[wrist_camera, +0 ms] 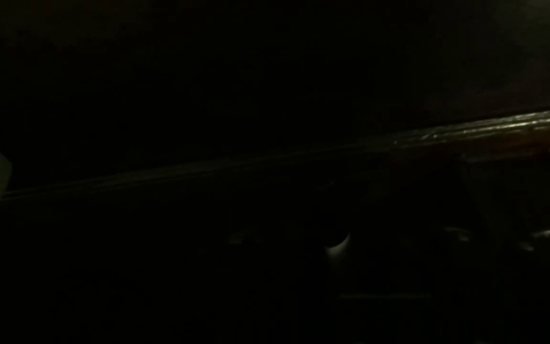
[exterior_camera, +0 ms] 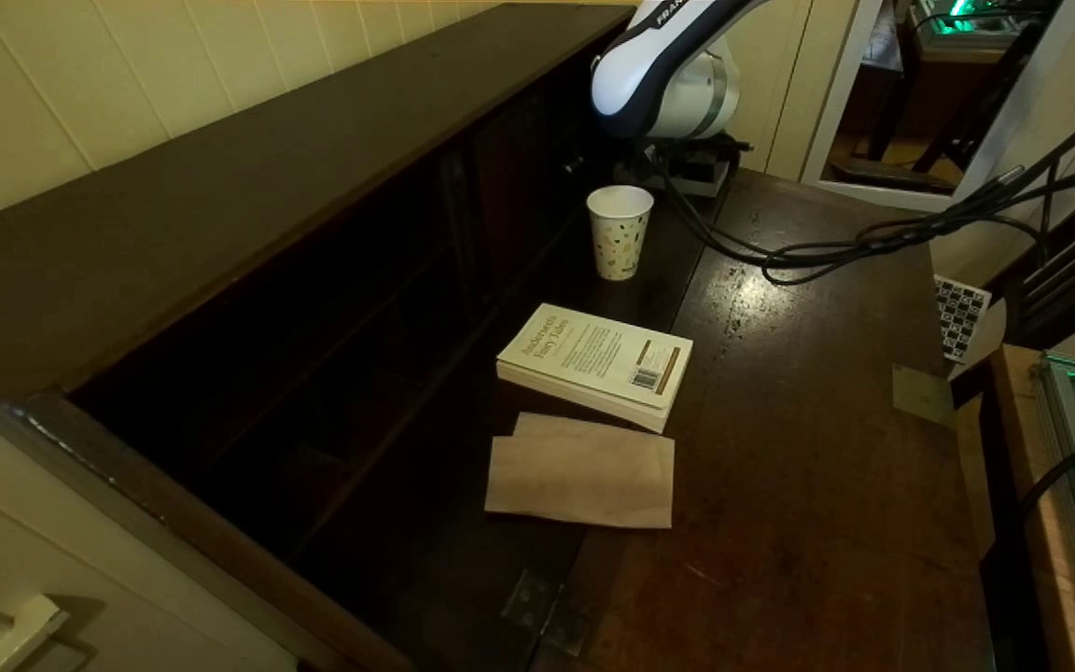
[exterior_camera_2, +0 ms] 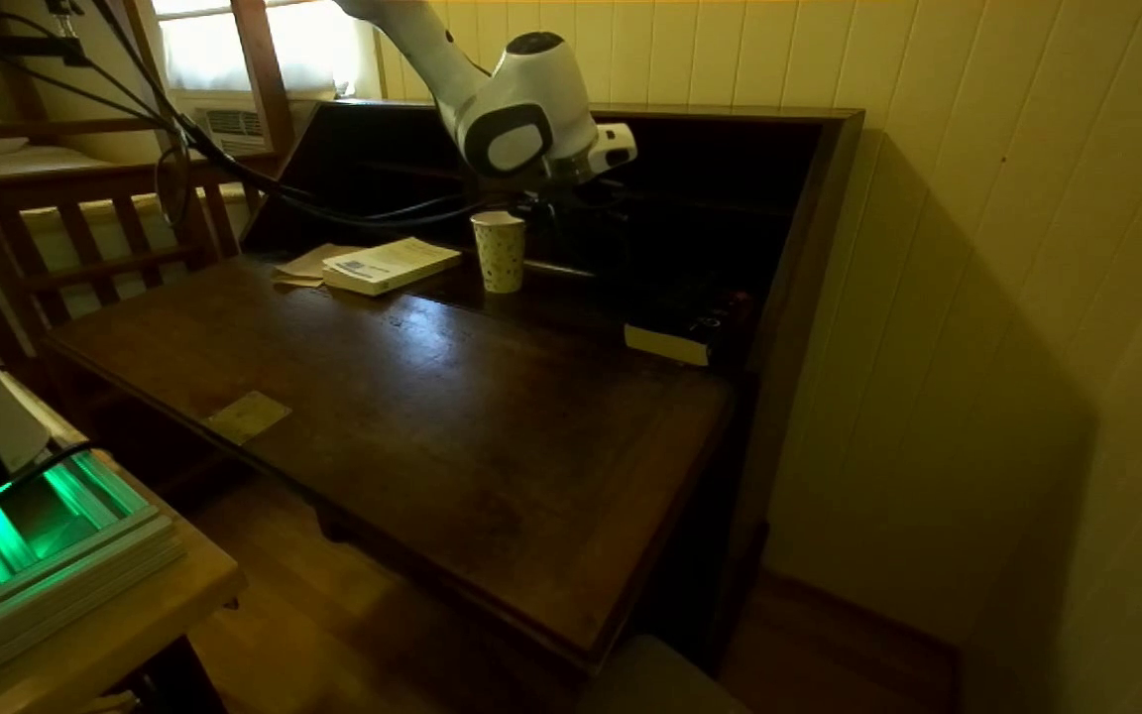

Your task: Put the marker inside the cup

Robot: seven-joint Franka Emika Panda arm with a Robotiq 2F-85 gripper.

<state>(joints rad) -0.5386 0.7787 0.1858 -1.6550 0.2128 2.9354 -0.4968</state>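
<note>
The white paper cup with coloured flecks stands upright on the desk in both exterior views. A pale shape at the left edge of the wrist view may be part of it. My gripper is a dark shape against the dark desk recess, just beyond the cup in an exterior view. Its fingers are lost in shadow, so I cannot tell whether they are open or shut. The wrist view is nearly black, with only a few glints near the jaws. I cannot make out the marker in any view; it is hidden by darkness or out of view.
A white book lies near the cup, with a brown folded paper beside it. A dark thick book lies at the desk's end. The desk's recessed shelves run along the back. Black cables hang over the desk.
</note>
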